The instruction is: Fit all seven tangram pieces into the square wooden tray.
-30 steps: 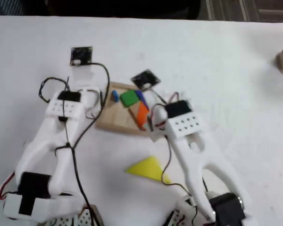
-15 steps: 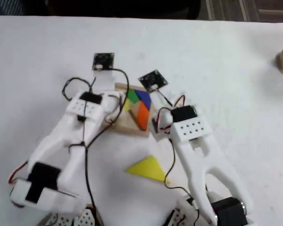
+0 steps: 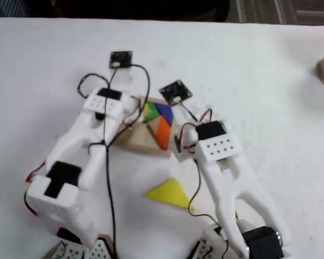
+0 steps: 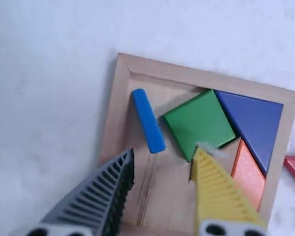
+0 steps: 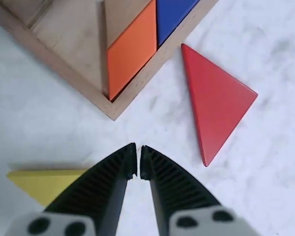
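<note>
Left wrist view shows your left gripper (image 4: 164,152) over the wooden tray (image 4: 119,103), jaws spread wide and holding nothing, its yellow finger (image 4: 214,191) tipped at a corner of the green square (image 4: 199,123). A blue triangle (image 4: 253,123) and an orange piece (image 4: 248,174) lie flat in the tray, and a small blue piece (image 4: 148,120) stands on edge there. Your right gripper (image 5: 138,160) hangs over the table (image 5: 285,29) just off a tray corner, jaws nearly together on nothing, between a red triangle (image 5: 214,101) and a yellow triangle (image 5: 44,184), both outside the tray.

High view down over the table (image 3: 259,65); both wrist views close above the shared wooden tray (image 4: 113,98)
</note>
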Robot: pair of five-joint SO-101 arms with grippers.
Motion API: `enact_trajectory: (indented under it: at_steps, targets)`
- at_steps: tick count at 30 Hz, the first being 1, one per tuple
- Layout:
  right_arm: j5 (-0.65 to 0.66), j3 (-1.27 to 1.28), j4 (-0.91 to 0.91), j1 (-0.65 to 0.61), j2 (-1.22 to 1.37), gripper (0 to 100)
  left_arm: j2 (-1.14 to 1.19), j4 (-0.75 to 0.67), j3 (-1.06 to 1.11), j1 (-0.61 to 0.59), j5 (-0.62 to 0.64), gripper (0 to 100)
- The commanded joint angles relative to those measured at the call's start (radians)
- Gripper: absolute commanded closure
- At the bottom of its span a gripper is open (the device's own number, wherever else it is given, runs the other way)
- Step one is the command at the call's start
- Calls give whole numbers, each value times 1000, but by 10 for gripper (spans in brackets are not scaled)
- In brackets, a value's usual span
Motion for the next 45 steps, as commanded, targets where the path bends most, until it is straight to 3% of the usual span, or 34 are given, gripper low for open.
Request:
enact_trajectory:
  at_steps: [1, 23, 28, 32, 45]
  targets:
    - [-5, -5, -15, 7, -38, 982, -7, 5, -54, -5, 8, 883]
    - [-6, -2, -10, 7, -38, 982, 102, 3, -144, -7, 8, 892]
    - [-5, 11, -13, 1, -39, 982, 102, -15, -146, -7, 6, 985]
    - [-6, 11, -10, -16, -39, 982, 102, -23, -144, -10, 6, 979]
    - [-2, 12, -10, -8, -39, 982, 65, 0, -172, -91, 9, 978]
